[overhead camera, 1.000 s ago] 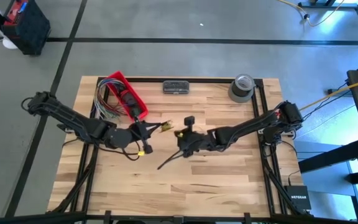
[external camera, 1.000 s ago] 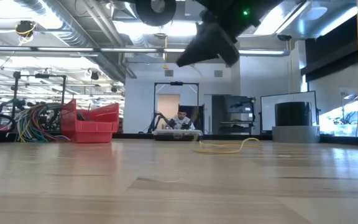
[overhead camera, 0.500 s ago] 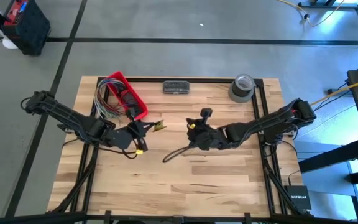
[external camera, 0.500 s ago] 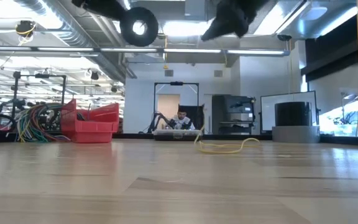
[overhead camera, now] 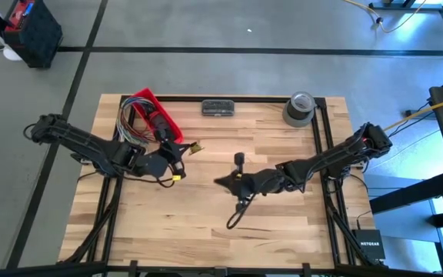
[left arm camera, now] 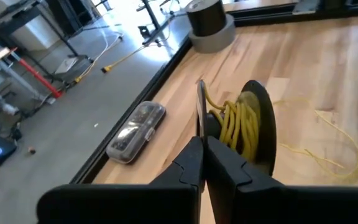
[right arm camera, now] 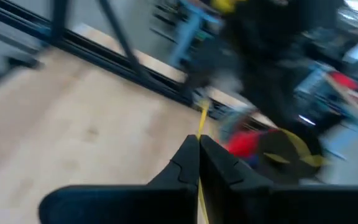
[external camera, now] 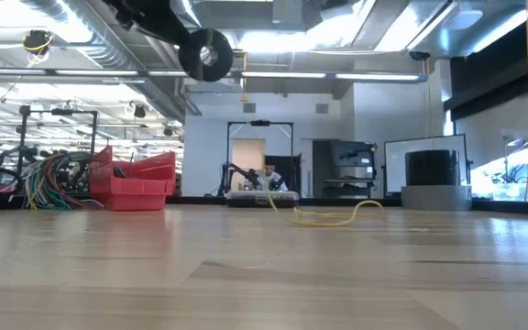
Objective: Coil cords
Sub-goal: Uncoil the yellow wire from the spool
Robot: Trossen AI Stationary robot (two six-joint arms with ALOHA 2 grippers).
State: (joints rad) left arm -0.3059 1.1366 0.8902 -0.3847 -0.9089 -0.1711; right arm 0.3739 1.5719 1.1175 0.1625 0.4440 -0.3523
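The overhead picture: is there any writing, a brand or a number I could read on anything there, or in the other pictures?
"NETGEAR": white letters on the small black box on the table, at its right front corner.
The flat grey case at the table's far edge: any marking is too small to read.
The tape roll: no readable print.
Low and wrist views: no legible text.

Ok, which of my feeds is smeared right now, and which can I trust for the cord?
Right wrist view: heavily motion-blurred, the right gripper, a yellow streak, the table top and the frame rails readable. Left wrist view: sharp, cord wound on the spool at the left gripper. Low view: bright ceiling lights, cord clear. High view: evenly lit.
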